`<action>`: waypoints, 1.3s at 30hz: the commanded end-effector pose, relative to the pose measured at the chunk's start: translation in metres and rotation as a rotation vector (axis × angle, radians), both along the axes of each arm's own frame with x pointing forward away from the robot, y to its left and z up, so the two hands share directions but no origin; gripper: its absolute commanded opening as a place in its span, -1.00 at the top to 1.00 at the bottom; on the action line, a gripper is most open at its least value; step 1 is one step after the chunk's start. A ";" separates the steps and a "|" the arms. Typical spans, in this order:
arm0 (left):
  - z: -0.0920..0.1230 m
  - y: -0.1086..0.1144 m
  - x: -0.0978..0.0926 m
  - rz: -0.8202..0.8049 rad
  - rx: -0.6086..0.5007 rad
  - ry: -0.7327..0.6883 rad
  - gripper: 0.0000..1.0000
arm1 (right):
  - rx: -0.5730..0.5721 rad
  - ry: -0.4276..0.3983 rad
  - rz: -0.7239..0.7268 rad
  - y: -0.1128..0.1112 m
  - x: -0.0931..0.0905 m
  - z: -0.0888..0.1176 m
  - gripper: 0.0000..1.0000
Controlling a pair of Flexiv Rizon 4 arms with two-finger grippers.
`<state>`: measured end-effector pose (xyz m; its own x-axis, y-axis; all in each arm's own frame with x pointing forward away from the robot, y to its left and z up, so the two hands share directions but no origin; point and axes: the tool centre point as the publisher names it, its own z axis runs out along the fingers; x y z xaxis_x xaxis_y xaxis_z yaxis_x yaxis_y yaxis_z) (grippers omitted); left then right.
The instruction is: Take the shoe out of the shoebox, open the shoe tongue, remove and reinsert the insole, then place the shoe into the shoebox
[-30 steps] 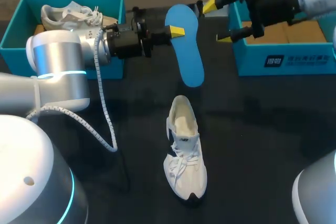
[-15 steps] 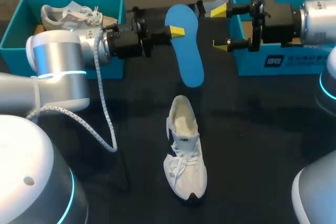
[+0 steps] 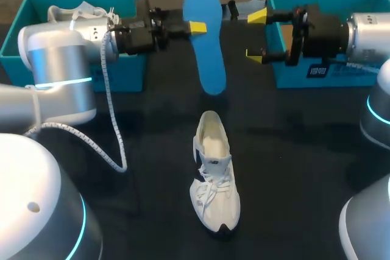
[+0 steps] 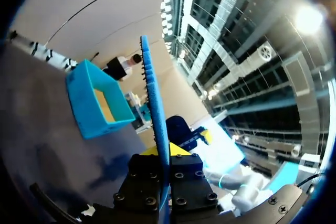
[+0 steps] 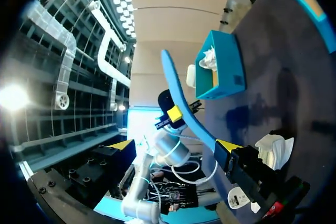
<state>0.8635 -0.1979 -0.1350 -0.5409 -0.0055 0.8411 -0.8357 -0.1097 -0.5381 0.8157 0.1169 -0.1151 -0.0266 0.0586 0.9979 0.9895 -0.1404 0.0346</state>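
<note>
Left pincer (image 3: 196, 27) clamped on the blue insole (image 3: 206, 53), insole held aloft over the dark tabletop (image 3: 304, 150), right pincer (image 3: 256, 36) spread wide and empty just beside it, white shoe (image 3: 214, 172) lying on the tabletop, outside the teal shoebox (image 3: 286, 76)

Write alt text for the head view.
The left tool holds a blue insole in the air, with a white shoe lying on the dark table. The open right tool is beside the insole, by a blue shoebox.

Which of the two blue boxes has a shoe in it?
The box on the left arm's side; a white shoe lies inside it. The right-hand box shows none.
</note>
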 end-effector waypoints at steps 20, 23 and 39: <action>0.008 0.025 0.004 -0.037 0.066 -0.624 1.00 | 0.000 0.000 -0.005 0.003 -0.001 -0.001 -1.00; 0.005 0.032 0.005 -0.068 -0.002 -0.831 1.00 | 0.000 0.000 -0.005 0.003 -0.001 -0.001 -1.00; 0.000 0.036 0.002 -0.090 -0.010 -1.036 1.00 | 0.000 0.000 -0.005 0.003 -0.001 -0.001 -1.00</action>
<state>0.8671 -0.1628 -0.1353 -0.9967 0.0759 0.0272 -0.0331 -0.0782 -0.9964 0.8140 0.1177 -0.1161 -0.0277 0.0554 0.9981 0.9889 -0.1441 0.0355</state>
